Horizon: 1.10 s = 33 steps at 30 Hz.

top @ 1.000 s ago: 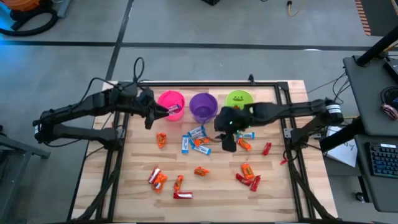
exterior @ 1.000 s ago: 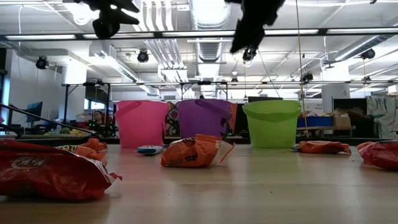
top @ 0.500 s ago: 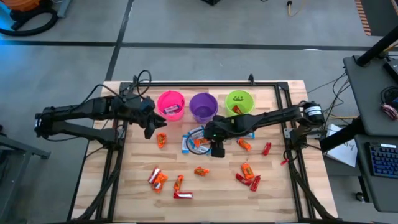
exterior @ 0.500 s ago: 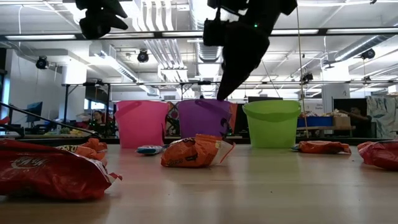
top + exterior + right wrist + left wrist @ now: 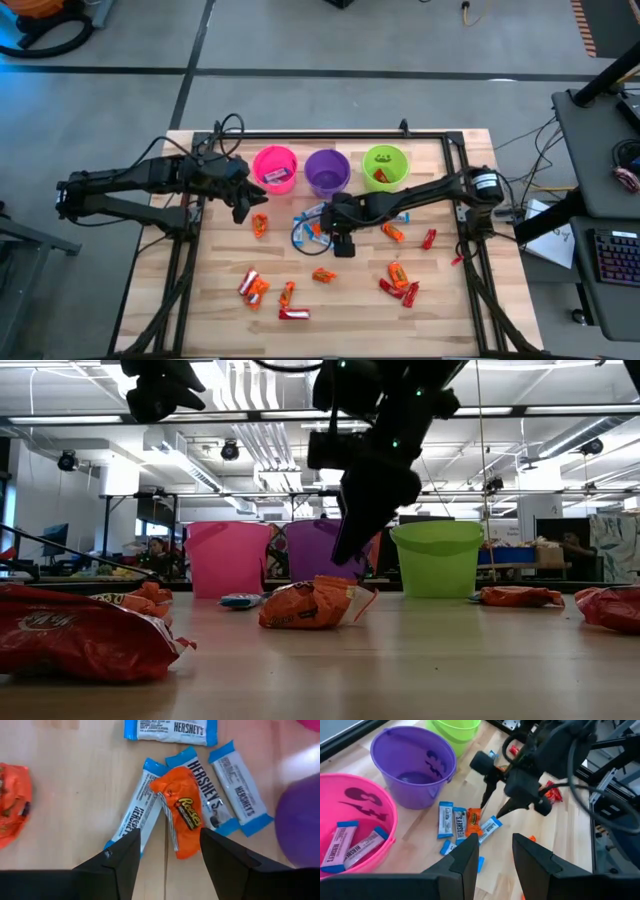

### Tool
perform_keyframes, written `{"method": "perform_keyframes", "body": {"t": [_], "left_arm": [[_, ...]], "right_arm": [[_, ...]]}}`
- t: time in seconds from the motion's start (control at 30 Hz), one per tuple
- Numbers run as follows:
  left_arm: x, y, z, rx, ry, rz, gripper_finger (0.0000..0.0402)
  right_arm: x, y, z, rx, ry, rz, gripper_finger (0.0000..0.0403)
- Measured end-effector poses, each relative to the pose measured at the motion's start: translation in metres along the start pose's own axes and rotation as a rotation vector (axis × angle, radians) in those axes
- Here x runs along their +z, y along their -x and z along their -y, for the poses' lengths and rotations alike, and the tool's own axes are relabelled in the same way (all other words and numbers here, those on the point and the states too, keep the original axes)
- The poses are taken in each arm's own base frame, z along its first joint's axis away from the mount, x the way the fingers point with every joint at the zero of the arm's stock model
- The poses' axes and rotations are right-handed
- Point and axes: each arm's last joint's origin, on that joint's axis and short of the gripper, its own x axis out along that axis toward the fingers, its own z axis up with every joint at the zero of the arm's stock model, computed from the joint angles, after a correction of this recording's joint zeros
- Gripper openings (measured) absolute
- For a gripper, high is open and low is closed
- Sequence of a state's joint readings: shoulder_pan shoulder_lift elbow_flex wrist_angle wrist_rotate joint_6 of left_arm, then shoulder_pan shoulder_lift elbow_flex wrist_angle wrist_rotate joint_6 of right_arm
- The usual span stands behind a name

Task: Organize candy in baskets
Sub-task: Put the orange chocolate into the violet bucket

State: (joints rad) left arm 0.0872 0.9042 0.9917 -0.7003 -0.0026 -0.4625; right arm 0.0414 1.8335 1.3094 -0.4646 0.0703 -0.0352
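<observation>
From above, the right gripper (image 5: pixel 322 231) hangs open and empty over the candy cluster (image 5: pixel 312 228) just in front of the purple basket (image 5: pixel 327 171). Beside the pink basket (image 5: pixel 275 167), the left gripper (image 5: pixel 250 199) waits, part-open. Right wrist view: an orange candy (image 5: pixel 181 817) between its fingers (image 5: pixel 117 862).

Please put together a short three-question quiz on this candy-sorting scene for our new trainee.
1. True or false: the pink basket already holds blue-and-white candy bars.
2. Which candy lies between the open fingers of the right gripper? A) an orange candy B) a red candy C) none
3. Fill in: the left gripper hangs beside the ____ basket.

Key: 1 true; 2 A; 3 pink
</observation>
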Motion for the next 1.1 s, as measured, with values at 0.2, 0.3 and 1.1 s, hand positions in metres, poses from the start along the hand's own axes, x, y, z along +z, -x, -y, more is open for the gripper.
{"method": "perform_keyframes", "body": {"t": [0.2,0.3,1.1], "left_arm": [[0.0,-0.001,0.0,0.014,0.0,0.003,0.0103],[0.0,-0.002,0.0,0.017,0.0,0.001,0.0103],[0.001,-0.011,-0.001,0.051,-0.005,-0.01,0.0103]], "right_arm": [[-0.004,-0.018,-0.001,-0.012,-0.012,-0.033,0.018],[-0.007,-0.024,-0.001,-0.038,-0.025,-0.056,0.0173],[-0.01,-0.033,0.0,-0.045,-0.044,-0.076,0.0009]]}}
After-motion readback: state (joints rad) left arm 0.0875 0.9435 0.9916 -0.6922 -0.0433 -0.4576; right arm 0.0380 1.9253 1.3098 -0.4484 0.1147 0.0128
